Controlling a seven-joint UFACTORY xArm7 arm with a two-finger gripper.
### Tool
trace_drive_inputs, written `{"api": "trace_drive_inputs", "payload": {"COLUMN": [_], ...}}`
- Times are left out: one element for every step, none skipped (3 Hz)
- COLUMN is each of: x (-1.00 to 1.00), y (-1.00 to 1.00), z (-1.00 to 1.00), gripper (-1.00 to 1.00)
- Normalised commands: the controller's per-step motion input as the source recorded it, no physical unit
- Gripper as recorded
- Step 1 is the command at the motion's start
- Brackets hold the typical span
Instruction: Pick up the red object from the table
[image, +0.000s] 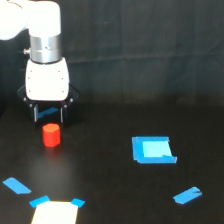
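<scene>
The red object (51, 135) is a small red-orange short cylinder standing upright on the black table (110, 185) at the exterior view's left. My gripper (49, 116) hangs from the white arm just above and behind it, fingers pointing down. The two dark fingers stand apart, one on each side of a gap clearly wider than the cylinder. The fingertips end just above the cylinder's top; I cannot tell whether they touch it. The gripper holds nothing.
A blue-edged square (153, 150) lies at the middle right. Blue tape strips lie at the lower left (16, 186) and lower right (187, 195). A pale patch with blue corners (56, 212) sits at the bottom edge.
</scene>
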Motion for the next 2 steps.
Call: {"api": "trace_drive_inputs", "payload": {"x": [0.34,0.17], "y": [-0.83,-0.76], "z": [-0.52,0.08], "gripper": [0.80,0.47]}}
